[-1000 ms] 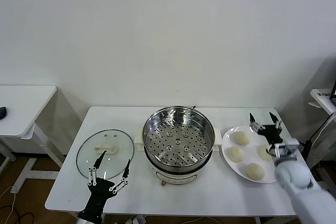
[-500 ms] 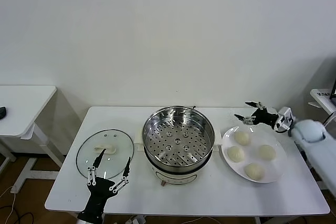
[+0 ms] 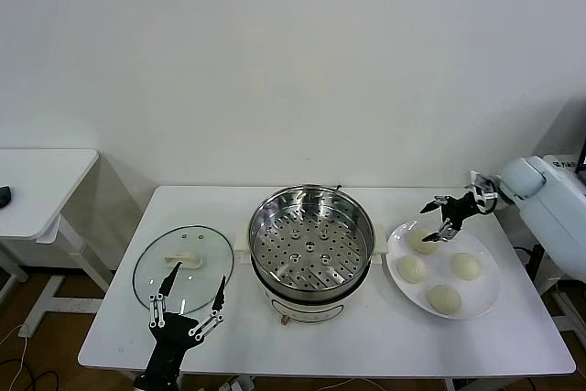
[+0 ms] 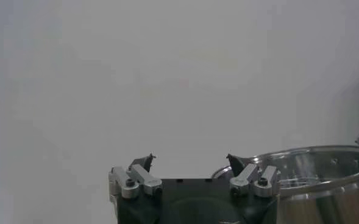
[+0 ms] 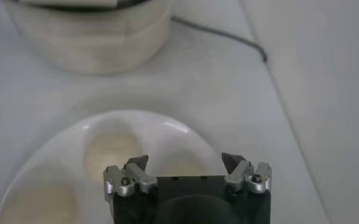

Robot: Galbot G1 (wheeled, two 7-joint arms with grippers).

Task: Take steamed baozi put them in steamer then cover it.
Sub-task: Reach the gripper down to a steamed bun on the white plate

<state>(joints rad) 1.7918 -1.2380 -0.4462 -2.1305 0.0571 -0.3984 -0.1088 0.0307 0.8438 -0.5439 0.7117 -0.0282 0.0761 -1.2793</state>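
My right gripper (image 3: 438,217) hangs over the far-left edge of the white plate (image 3: 488,298), fingers spread apart and empty, pointing down toward the bun (image 3: 422,242) at the plate's far side. I hold it there because that bun is the farthest back of the four, so I judge it the first pick; the wrist view shows the same bun (image 5: 110,151) just ahead of the open fingers, not yet between them.

Four buns sit on the plate, none in the steamer. The steamer stands mid-table, tray bare, open at the top. The glass lid (image 3: 183,266) lies flat on the table to its left, handle up, kept out of the way until the buns are in.

My left gripper (image 3: 188,307) waits at the near edge of the table beside the lid, fingers apart, holding nothing. It is parked close to the lid, likely for the covering step.

Against the earlier frames: a second ago my right arm was high at the plate's near-right side. It has since swung round to the far side and now reaches in from the right, lower over the bun. Left arm, lid, steamer, buns: unchanged.
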